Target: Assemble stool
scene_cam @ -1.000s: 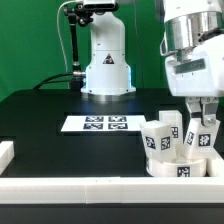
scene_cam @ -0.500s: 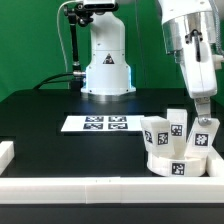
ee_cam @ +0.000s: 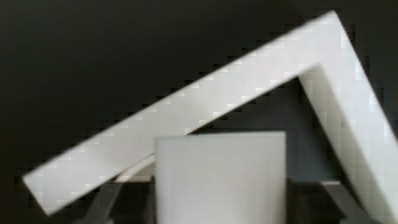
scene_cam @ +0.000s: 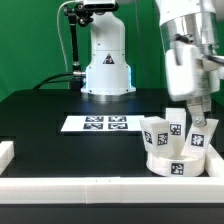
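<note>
The white round stool disc (scene_cam: 176, 164) lies at the exterior view's right, near the front rail. Two tagged white legs (scene_cam: 156, 137) (scene_cam: 177, 124) stand in it. My gripper (scene_cam: 201, 122) is shut on a third leg (scene_cam: 200, 139) that stands slightly tilted at the disc's right side. In the wrist view that leg (ee_cam: 221, 170) is a white block held between my dark fingers (ee_cam: 128, 198), with my gripper (ee_cam: 222, 205) closed round it. The leg's lower end is hidden.
The marker board (scene_cam: 100, 123) lies mid-table. White border rails run along the front (scene_cam: 90, 188) and left (scene_cam: 6, 150); a rail corner (ee_cam: 267, 75) fills the wrist view. The robot base (scene_cam: 107, 70) stands at the back.
My wrist has turned over the right-hand leg while staying closed on it. The disc and the other two legs have turned a little.
</note>
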You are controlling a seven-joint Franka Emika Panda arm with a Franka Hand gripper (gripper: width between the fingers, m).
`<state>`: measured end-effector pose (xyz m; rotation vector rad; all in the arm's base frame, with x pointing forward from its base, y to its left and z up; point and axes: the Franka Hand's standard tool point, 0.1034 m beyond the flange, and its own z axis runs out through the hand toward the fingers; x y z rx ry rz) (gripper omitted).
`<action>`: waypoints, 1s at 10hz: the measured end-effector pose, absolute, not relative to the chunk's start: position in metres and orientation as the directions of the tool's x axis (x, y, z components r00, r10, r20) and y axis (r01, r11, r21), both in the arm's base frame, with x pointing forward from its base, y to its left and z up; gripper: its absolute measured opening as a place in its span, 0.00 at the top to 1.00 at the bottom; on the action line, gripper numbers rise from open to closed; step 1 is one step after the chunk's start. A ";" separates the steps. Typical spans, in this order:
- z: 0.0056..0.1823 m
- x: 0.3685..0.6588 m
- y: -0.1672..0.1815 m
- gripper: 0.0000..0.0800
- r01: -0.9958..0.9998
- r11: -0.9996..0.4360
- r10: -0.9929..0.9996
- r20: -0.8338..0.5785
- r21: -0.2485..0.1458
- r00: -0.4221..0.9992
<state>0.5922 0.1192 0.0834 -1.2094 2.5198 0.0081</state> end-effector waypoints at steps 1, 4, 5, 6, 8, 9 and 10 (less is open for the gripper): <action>0.083 0.592 0.119 0.57 -0.714 0.689 -0.708 -0.324 -0.124 -0.627; 0.083 0.591 0.119 0.57 -0.652 0.753 -0.639 -0.340 -0.092 -0.690; 0.083 0.591 0.119 0.57 -0.666 0.740 -0.654 -0.339 -0.099 -0.676; 0.084 0.591 0.119 0.57 -0.670 0.736 -0.658 -0.341 -0.100 -0.671; 0.104 0.596 0.122 0.32 -0.681 0.724 -0.667 -0.366 -0.112 -0.649; 0.117 0.600 0.125 0.21 -0.683 0.722 -0.664 -0.385 -0.110 -0.641; 0.128 0.603 0.126 0.20 -0.682 0.722 -0.662 -0.402 -0.117 -0.633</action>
